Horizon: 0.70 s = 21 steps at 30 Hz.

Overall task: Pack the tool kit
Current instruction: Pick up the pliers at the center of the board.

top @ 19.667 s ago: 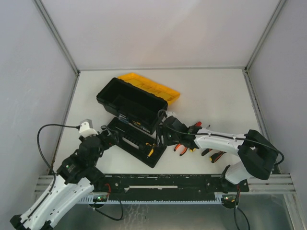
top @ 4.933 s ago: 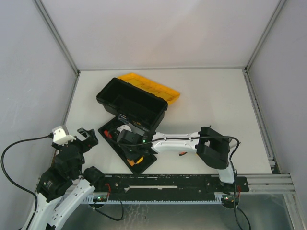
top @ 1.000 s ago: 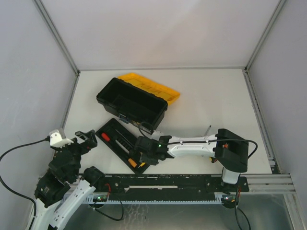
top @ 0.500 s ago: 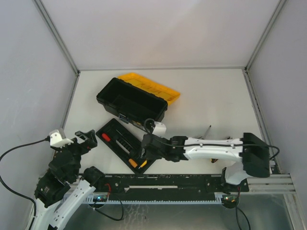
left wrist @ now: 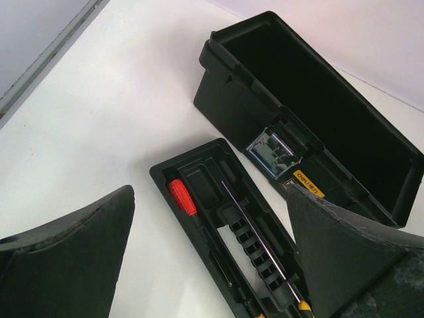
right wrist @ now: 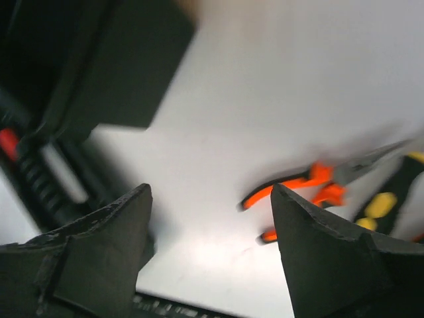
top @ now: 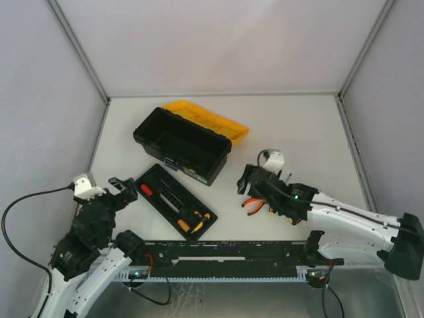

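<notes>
The black toolbox (top: 182, 144) stands open and looks empty, its yellow lid (top: 207, 121) folded back behind it; it also shows in the left wrist view (left wrist: 311, 112). The black inner tray (top: 173, 205) lies on the table in front of it, holding a red-handled screwdriver (left wrist: 182, 197) and yellow-handled tools (top: 197, 220). Orange-handled pliers (top: 254, 205) lie right of the tray, blurred in the right wrist view (right wrist: 298, 189). My right gripper (top: 245, 180) is open and empty well above the pliers. My left gripper (top: 120, 190) is open and empty, left of the tray.
More tools with black and yellow handles (right wrist: 384, 199) lie beside the pliers, partly under my right arm. Grey walls (top: 46, 99) close in the white table on three sides. A black rail (top: 225, 255) runs along the near edge.
My right gripper has pulled back from the tray and swung right, now over the pliers. The tray has moved left and toward the near edge. My left arm has pulled back left and up.
</notes>
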Each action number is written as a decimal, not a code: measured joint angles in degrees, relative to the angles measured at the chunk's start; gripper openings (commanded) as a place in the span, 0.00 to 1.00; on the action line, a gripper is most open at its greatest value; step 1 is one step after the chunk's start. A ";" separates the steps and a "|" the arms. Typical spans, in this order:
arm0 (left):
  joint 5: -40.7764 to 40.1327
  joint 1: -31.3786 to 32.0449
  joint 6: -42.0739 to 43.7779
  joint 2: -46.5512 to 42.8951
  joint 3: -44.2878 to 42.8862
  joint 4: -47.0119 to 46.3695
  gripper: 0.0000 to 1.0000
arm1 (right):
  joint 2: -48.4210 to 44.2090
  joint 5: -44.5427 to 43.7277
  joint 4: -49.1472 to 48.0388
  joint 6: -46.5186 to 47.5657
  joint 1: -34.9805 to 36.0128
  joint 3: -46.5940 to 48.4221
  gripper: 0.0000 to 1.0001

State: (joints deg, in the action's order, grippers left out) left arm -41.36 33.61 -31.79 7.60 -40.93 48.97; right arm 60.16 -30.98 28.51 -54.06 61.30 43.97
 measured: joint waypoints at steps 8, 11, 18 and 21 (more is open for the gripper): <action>-0.02 -0.04 0.02 0.74 0.00 -0.02 1.00 | -5.49 4.92 8.37 1.38 -19.96 -5.11 0.66; 0.00 -0.04 0.04 1.66 0.00 0.00 1.00 | -5.27 4.90 12.90 0.76 -22.99 -5.70 0.65; 0.04 -0.17 0.50 2.54 0.00 -0.04 1.00 | -10.58 4.50 22.82 -4.17 -30.95 -9.97 0.63; 0.09 -0.35 0.87 2.54 0.00 -0.24 1.00 | -15.04 3.93 27.76 -8.44 -31.98 -10.73 0.64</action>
State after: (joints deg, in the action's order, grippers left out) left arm -41.28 33.26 -30.92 10.13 -40.93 48.73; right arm 45.12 -27.05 56.27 -62.50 29.32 33.23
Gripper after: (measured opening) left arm 0.996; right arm 0.632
